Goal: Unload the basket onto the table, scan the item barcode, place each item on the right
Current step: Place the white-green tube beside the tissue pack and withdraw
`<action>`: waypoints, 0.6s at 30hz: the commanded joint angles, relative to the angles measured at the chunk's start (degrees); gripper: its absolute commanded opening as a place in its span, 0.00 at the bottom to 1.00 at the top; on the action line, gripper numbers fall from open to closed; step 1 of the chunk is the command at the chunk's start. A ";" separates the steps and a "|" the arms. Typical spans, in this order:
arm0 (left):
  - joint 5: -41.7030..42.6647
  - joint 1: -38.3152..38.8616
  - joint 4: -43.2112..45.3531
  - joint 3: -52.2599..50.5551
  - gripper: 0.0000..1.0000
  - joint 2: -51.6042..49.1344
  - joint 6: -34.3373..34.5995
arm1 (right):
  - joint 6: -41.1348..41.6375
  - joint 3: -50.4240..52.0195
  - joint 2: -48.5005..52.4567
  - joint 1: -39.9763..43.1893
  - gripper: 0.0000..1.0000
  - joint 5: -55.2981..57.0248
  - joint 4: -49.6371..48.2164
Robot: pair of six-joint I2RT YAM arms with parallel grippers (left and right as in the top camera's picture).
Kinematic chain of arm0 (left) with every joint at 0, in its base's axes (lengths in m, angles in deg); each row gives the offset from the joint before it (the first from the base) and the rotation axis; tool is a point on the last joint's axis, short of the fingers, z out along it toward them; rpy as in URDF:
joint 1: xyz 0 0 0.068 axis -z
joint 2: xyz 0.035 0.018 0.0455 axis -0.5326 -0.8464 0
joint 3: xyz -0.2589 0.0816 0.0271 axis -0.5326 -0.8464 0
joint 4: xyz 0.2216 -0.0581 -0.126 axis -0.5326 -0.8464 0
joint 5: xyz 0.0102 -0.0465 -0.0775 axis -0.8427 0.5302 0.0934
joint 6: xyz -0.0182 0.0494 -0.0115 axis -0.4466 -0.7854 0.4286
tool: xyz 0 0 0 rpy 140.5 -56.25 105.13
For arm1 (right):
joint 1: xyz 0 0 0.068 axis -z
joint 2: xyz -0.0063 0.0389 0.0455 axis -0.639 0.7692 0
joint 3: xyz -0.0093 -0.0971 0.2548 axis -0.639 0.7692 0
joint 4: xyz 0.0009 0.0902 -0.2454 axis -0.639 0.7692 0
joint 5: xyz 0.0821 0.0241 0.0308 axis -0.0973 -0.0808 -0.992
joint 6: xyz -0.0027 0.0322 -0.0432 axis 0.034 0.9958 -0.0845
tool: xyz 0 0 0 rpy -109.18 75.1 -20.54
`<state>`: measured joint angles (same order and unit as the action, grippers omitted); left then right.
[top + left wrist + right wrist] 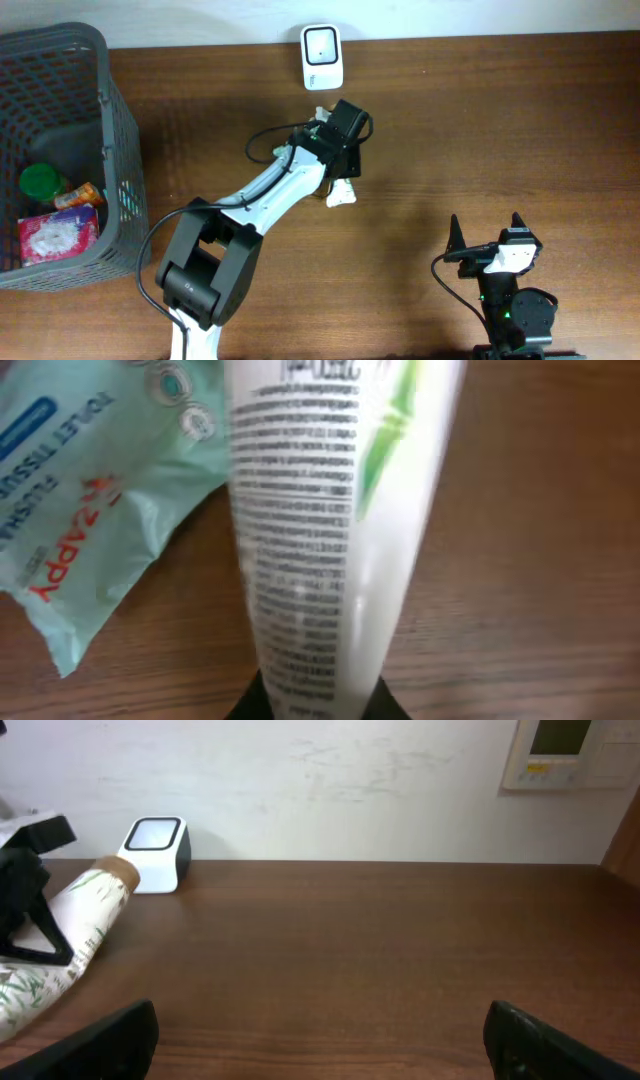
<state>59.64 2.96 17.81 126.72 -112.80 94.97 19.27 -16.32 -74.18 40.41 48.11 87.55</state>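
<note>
Notes right gripper parked at near edge, fingers spread wide, empty, likely kept clear of the work. Finds left gripper clamped on tube mid-table, capped end angled toward scanner by far wall, presumably to present its print. Cannot locate barcode in blurred text.

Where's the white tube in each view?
Overhead: tube at centre, mostly hidden under the left arm, one end poking out.
Left wrist: tube fills the centre, top to bottom.
Right wrist: tube far left, cap toward the scanner.
Landmark: scanner, top centre overhead; absent from left wrist.
</note>
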 commanded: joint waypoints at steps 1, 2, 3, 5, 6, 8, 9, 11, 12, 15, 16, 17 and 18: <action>-1.60 0.11 1.03 0.09 0.63 -0.22 -0.09 | -0.37 0.42 -0.37 -0.31 0.99 0.28 0.26; -1.38 0.11 1.03 0.09 0.66 -0.22 -0.09 | -0.37 0.42 -0.37 -0.31 0.99 0.28 0.24; -0.59 -0.02 0.70 0.35 0.69 0.09 -0.13 | -0.37 0.42 -0.37 -0.31 0.99 0.28 0.26; -0.33 -1.18 -2.67 1.66 0.96 2.78 -1.86 | -0.35 0.42 -0.37 -0.31 0.98 0.28 0.26; -0.35 -2.21 -5.14 2.54 0.99 5.29 -4.52 | -0.35 0.42 -0.37 -0.31 0.98 0.28 0.26; -0.39 -5.90 -12.09 5.03 0.76 14.51 -10.62 | -0.35 0.42 -0.37 -0.31 0.99 0.28 0.26; -0.72 -7.72 -14.51 5.35 0.57 18.45 -12.55 | -0.35 0.42 -0.37 -0.31 0.99 0.28 0.26; -2.54 -15.23 -24.70 5.35 0.22 27.52 -14.56 | -0.35 0.42 -0.37 -0.31 0.99 0.28 0.26; -4.85 -18.86 -29.51 5.35 0.17 29.38 -14.56 | -0.35 0.42 -0.37 -0.31 0.99 0.28 0.26; -8.61 -26.56 -39.80 5.33 0.15 29.94 -14.56 | -0.37 0.42 -0.37 -0.31 0.99 0.28 0.26; -12.55 -29.05 -43.54 5.33 0.15 29.94 -14.49 | -0.35 0.42 -0.37 -0.31 0.99 0.28 0.24; -15.74 -31.34 -45.38 5.33 0.15 29.94 -14.25 | -0.37 0.42 -0.37 -0.31 0.99 0.28 0.26; -16.24 -33.86 -46.42 5.33 0.15 29.94 -14.27 | -0.37 0.42 -0.37 -0.31 0.99 0.28 0.26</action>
<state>48.64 -26.97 -27.24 132.34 -82.66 81.36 19.25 -16.32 -74.18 40.41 48.11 87.55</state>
